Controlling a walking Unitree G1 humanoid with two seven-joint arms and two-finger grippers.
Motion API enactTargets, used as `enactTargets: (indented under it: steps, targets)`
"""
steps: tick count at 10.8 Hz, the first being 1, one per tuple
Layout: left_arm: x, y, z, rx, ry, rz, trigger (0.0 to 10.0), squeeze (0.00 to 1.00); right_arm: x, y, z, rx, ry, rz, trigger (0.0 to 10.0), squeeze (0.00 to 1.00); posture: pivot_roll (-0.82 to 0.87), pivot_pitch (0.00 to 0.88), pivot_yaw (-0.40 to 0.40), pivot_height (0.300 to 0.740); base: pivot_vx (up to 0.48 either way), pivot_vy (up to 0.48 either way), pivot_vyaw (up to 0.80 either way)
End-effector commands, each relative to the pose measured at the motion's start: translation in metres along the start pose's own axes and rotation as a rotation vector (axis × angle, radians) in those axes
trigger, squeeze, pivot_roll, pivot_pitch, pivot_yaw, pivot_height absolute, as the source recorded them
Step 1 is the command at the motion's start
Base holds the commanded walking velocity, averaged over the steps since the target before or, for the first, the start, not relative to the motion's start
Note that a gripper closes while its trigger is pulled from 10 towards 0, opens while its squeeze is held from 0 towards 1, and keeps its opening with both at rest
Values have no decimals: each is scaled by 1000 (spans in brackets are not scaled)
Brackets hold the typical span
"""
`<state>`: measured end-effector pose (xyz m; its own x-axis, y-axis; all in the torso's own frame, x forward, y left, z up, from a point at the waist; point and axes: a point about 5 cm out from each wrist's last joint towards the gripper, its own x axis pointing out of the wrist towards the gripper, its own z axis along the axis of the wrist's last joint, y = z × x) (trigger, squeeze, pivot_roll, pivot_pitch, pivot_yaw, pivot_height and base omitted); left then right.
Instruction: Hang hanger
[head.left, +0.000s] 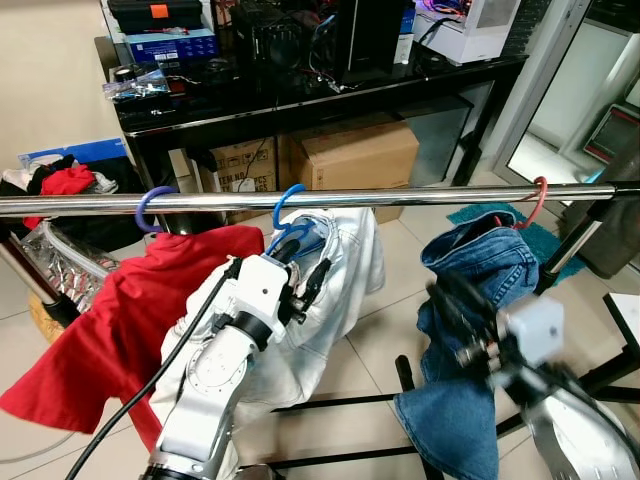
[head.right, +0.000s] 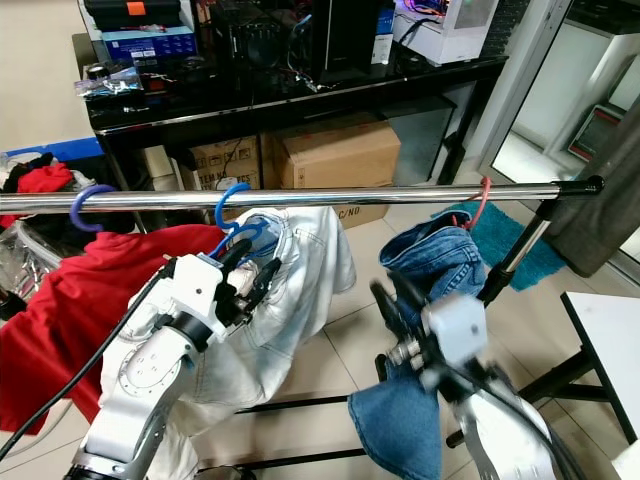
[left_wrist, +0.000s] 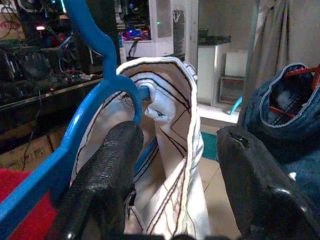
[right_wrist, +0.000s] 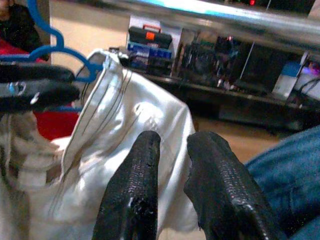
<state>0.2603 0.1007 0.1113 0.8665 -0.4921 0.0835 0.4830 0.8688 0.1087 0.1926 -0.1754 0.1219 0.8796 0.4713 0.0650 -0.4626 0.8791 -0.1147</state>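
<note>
Eye views: blue hanger (head.left: 288, 222) hooked on rail (head.left: 420, 196), carrying white garment (head.left: 335, 270); left tool (head.left: 303, 272) just below hook, fingers spread.
Left wrist: hanger beside one finger (left_wrist: 107, 170), untouched.
Right wrist: right tool (right_wrist: 172, 172) nearly closed, empty, near jeans (right_wrist: 285, 165).

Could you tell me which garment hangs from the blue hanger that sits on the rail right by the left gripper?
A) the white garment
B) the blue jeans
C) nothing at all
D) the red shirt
A: the blue hanger is hooked over the rail and carries the white garment, at whose collar the left gripper sits; the red shirt and the jeans hang on other hangers.
</note>
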Motion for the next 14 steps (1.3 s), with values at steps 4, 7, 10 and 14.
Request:
enactTargets:
  steps: [4,7,10,14]
  targets:
    - [1,-4,-5,34,21,-40,10000,0,-8,-6,-1,-4,0,-23,10000,0,29,20,-20,723,0,0,0]
    - [5,-4,0,42,1,-54,10000,0,4,-4,4,-5,-36,-12,10000,0,39,15,-20,723,0,-205,0]
    - [4,-3,-1,28,1,-45,10000,0,7,-4,5,-2,-43,-7,10000,0,42,15,-26,723,0,-357,0]
    - [5,-3,0,18,-5,-44,10000,0,7,-3,4,-3,-42,-2,10000,0,37,17,-23,723,0,-159,0]
